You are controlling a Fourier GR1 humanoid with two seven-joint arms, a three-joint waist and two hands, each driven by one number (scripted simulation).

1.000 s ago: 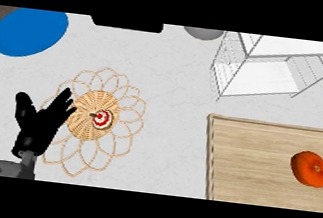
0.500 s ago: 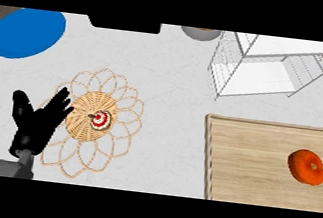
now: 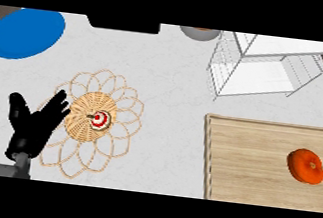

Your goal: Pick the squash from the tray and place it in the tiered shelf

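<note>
Squash [image 3: 306, 166]: being carried near the right edge of the wooden tray [image 3: 259, 192]. Left hand [image 3: 35, 122]: being held open, fingers spread, near the counter's left edge. Shelf [image 3: 273, 68]: standing at the back right corner.

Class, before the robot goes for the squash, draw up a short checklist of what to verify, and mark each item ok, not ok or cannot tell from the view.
1. Squash lies on the tray, nothing over it: ok.
2. Shelf stands beyond the tray with its tiers bare: ok.
3. Right hand in sight and ready: cannot tell; only a dark sliver shows at the right edge.
4. Left hand is open, resting at the woven mat, away from the tray: ok.
5. Counter between tray and shelf is free of things: ok.
</note>
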